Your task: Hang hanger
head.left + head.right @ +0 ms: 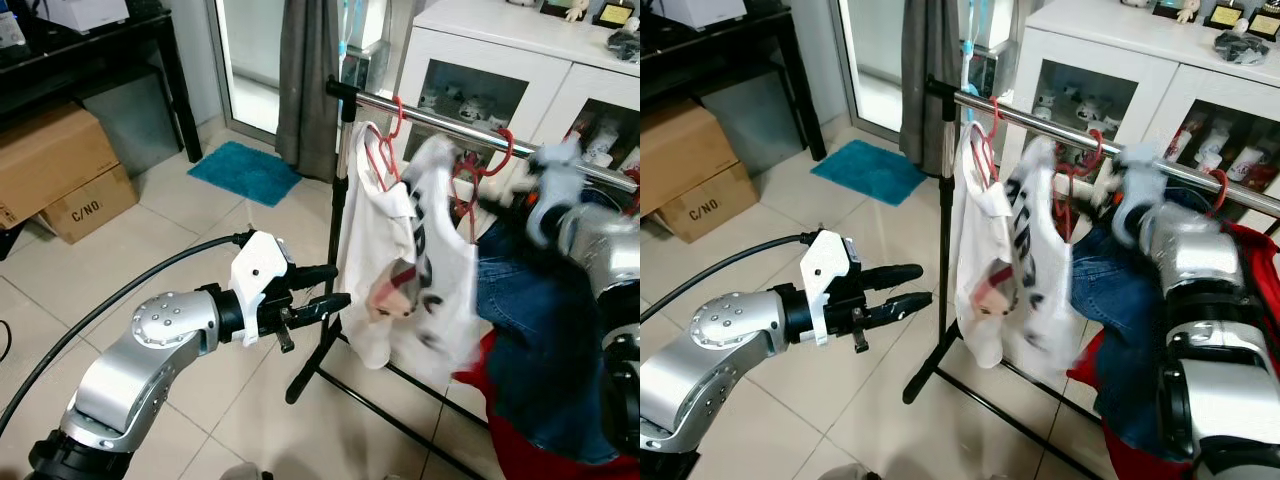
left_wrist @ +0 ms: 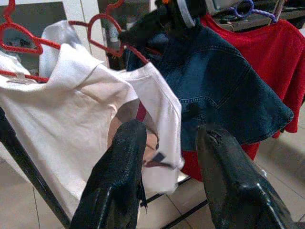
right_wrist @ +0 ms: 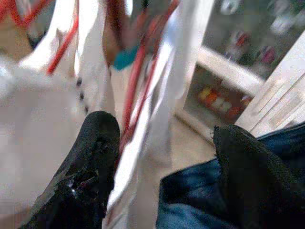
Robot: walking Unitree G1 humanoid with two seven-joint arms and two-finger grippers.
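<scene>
Rail: we see a chrome clothes rail [image 1: 440,118] on a black stand, running from far left to near right in front of a white cabinet [image 1: 520,60].
Hanger: a red hanger [image 1: 478,170] hooks over the rail at its middle, carrying a white printed shirt [image 1: 440,270]; the shirt is blurred.
Other clothes: another red hanger [image 1: 385,145] with a white shirt [image 1: 375,250] hangs to its left; denim [image 1: 545,330] and a red garment [image 1: 540,445] hang to the right.
Right gripper: our right gripper [image 3: 167,162] is up at the rail beside the blurred shirt, fingers spread wide, with white cloth and a red hanger bar between them.
Left gripper: our left gripper [image 1: 330,285] is held level, left of the shirts, fingers apart and empty.
Floor: pale tiles, a teal mat [image 1: 245,170] far left, cardboard boxes [image 1: 60,170] at the left.
</scene>
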